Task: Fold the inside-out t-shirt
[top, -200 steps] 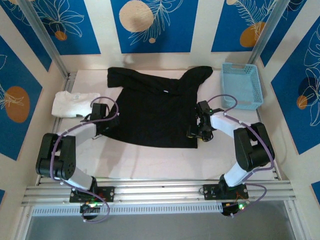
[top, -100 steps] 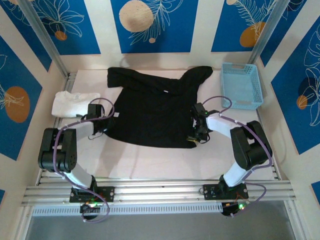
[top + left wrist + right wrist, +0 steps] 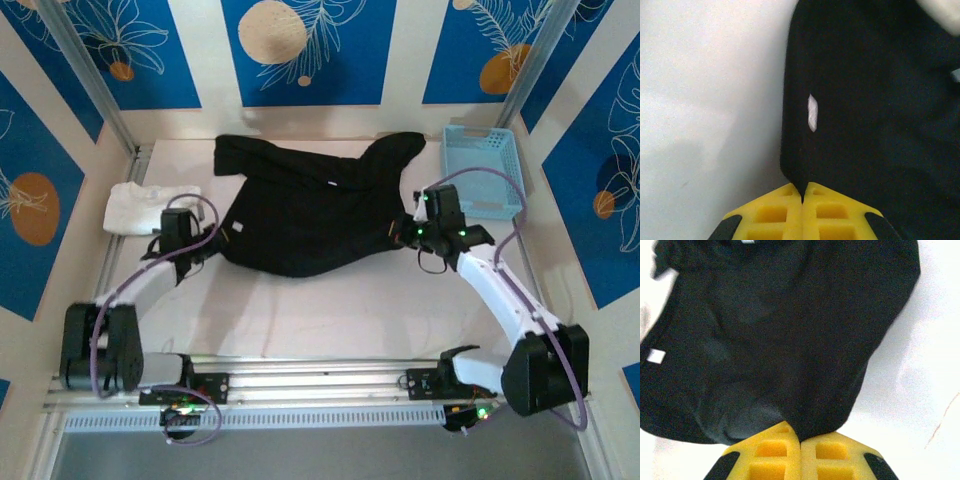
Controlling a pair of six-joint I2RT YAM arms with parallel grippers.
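The black t-shirt lies spread across the far middle of the table. Its sleeves reach toward the back wall and its near hem is drawn into a curve between the two arms.

The left end effector is at the shirt's left edge. In the left wrist view, its yellow fingers are pressed together with a fold of the black cloth pinched between them. A small white tag sits on the fabric just beyond the grip.

The right end effector is at the shirt's right edge. Its wrist view shows the yellow fingers closed on a bunched corner of the shirt, with another small white label at the left of that view. The gripped corners appear raised slightly off the table, though the top view is too coarse to be sure.

A folded white t-shirt rests at the left side of the table, just beside the left arm. A light-blue basket stands at the far right corner, apart from the black shirt.
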